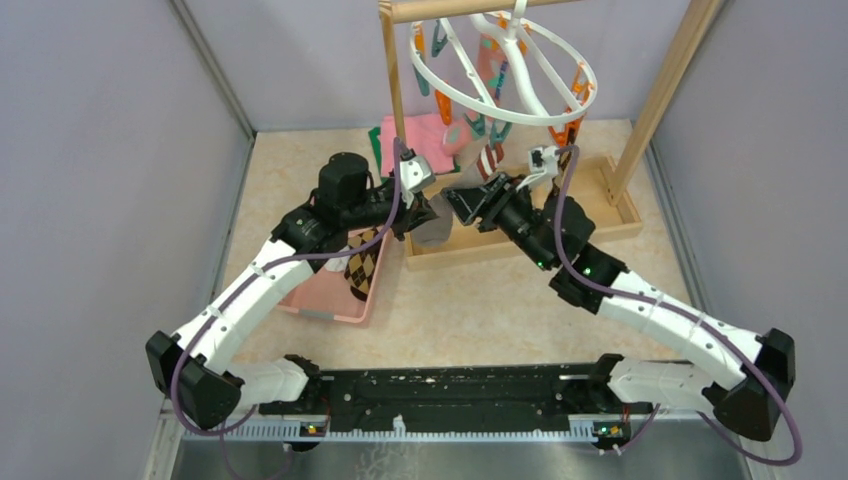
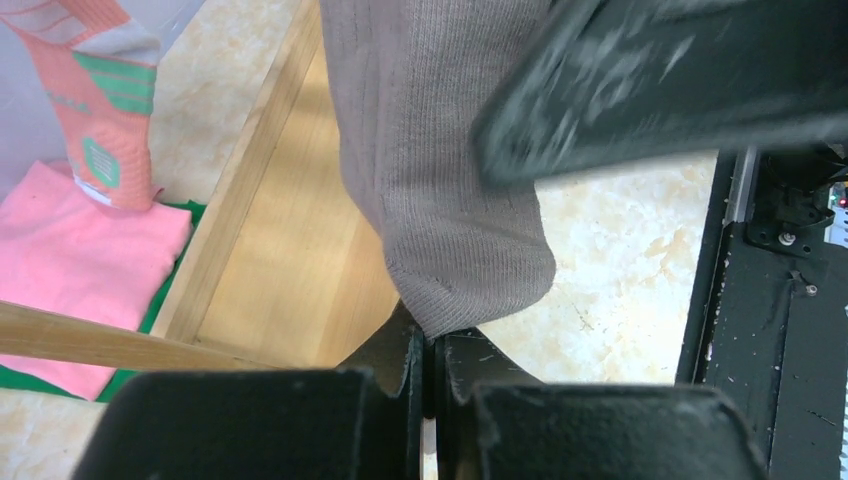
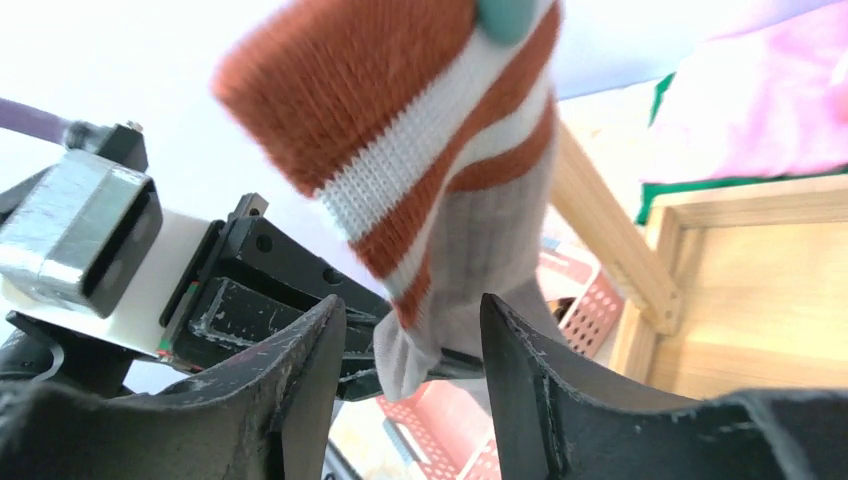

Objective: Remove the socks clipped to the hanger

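The white ring hanger (image 1: 500,70) hangs from the wooden rack's top bar. A grey sock with a red-brown and white striped cuff (image 3: 400,150) hangs from a teal clip (image 3: 505,15). It also shows in the top view (image 1: 488,160). My left gripper (image 2: 430,350) is shut on this sock's toe (image 2: 440,200) and holds it low and to the left (image 1: 425,215). My right gripper (image 3: 412,330) is open, its jaws on either side of the sock's grey body below the cuff (image 1: 462,205). A coral sock (image 2: 100,120) still hangs on the hanger.
A pink basket (image 1: 325,295) on the left holds an argyle sock (image 1: 362,265). The wooden rack has a post (image 1: 395,90) and a low base tray (image 1: 600,215). Folded pink and green cloths (image 1: 430,135) lie behind it. Purple walls enclose the table.
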{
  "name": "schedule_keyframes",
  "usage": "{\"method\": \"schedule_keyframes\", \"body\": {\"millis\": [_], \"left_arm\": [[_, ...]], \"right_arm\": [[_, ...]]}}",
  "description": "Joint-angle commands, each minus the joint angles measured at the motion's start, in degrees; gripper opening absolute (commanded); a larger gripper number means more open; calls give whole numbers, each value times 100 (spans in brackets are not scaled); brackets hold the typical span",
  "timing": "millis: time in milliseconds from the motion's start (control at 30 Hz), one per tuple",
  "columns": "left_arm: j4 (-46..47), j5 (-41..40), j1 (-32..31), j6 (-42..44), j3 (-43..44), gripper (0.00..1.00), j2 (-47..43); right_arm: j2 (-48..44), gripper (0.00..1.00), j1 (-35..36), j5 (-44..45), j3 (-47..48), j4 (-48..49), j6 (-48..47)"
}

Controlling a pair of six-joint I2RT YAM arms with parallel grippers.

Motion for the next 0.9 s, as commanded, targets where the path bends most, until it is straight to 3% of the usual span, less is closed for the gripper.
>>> {"method": "schedule_keyframes", "body": {"millis": [0, 200, 367, 567, 867], "left_arm": [[325, -13, -25, 43, 135, 0, 13], [374, 72, -46, -61, 87, 0, 1], [354, 16, -93, 42, 22, 0, -21], [349, -108, -135, 83, -6, 0, -32], [301, -62, -182, 46, -16, 0, -65]], "right_arm": [[-751, 55, 47, 1017, 108, -532, -546], [-1051, 73, 47, 1586, 405, -1018, -1155], [-796, 77, 47, 1529, 943, -1025, -1665], [-135, 78, 47, 2003, 1926, -1414, -2432], [152, 68, 45, 2446, 1851, -542, -3179]]}}
